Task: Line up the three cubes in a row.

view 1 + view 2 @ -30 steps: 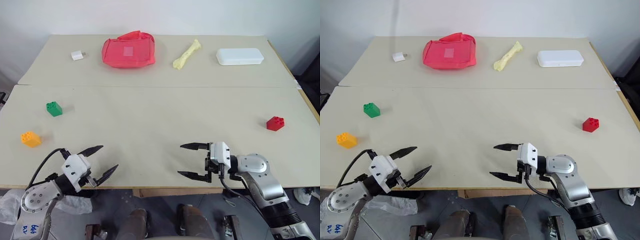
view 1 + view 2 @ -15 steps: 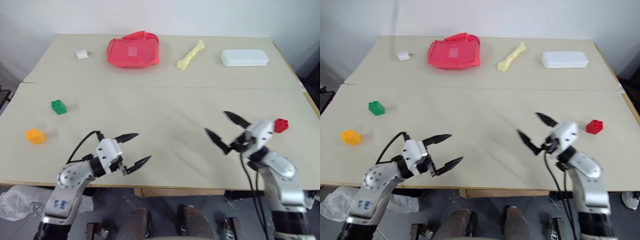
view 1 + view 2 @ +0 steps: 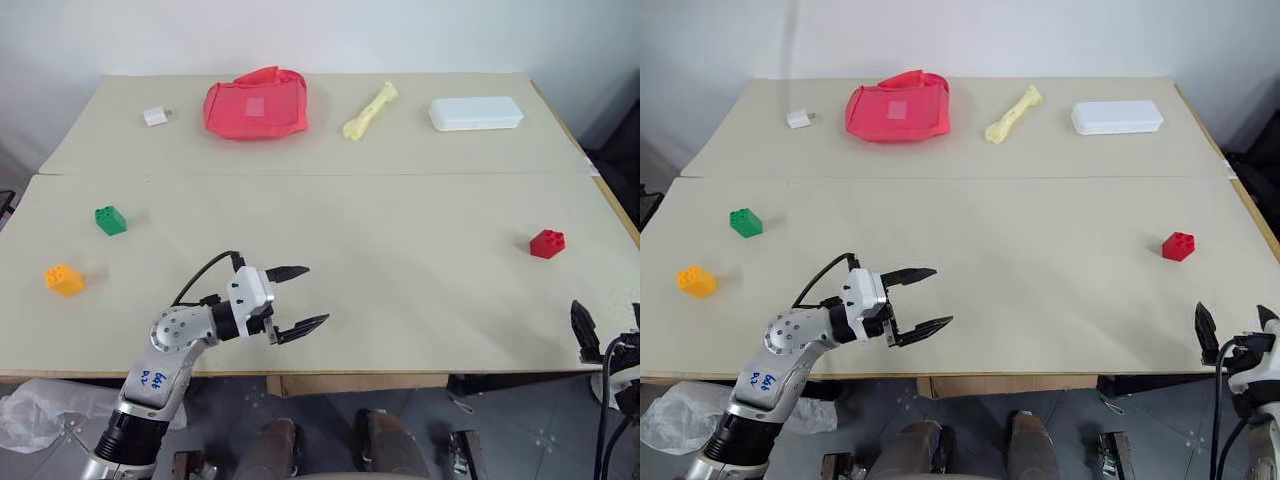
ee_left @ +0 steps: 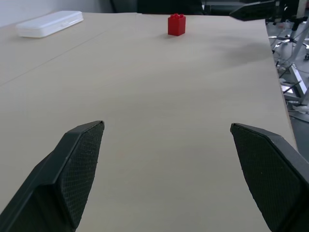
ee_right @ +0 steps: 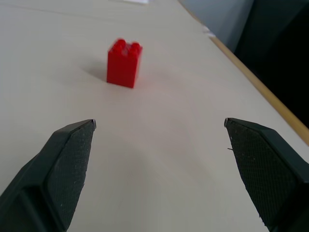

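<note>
1. Risk, my read: the red cube (image 3: 548, 243) sits near the table's (image 3: 400, 270) right edge. A sideways knock from the right gripper (image 3: 1232, 338) could push it over the edge.
2. Risk: the cubes are small and light, so an off-centre pinch may tip one or make it pop out.
3. Risk: green cube (image 3: 110, 220) and orange-yellow cube (image 3: 63, 279) lie near the left edge, well apart from the red one. Long carries mean more chance of a drop.
4. Left gripper (image 3: 298, 298) hovers over the front middle of the table, fingers spread wide, holding nothing.
5. Right gripper is at the front right corner, just inside the table's edge, fingers wide apart and empty. The red cube lies ahead of it in the right wrist view.
6. Cubes: small studded plastic blocks, all upright, none touching, no row yet.
7. Pouch (image 3: 256, 103), bone toy (image 3: 370, 110), white case (image 3: 476, 113) and white plug (image 3: 154, 115) line the back edge, clear of the work.
</note>
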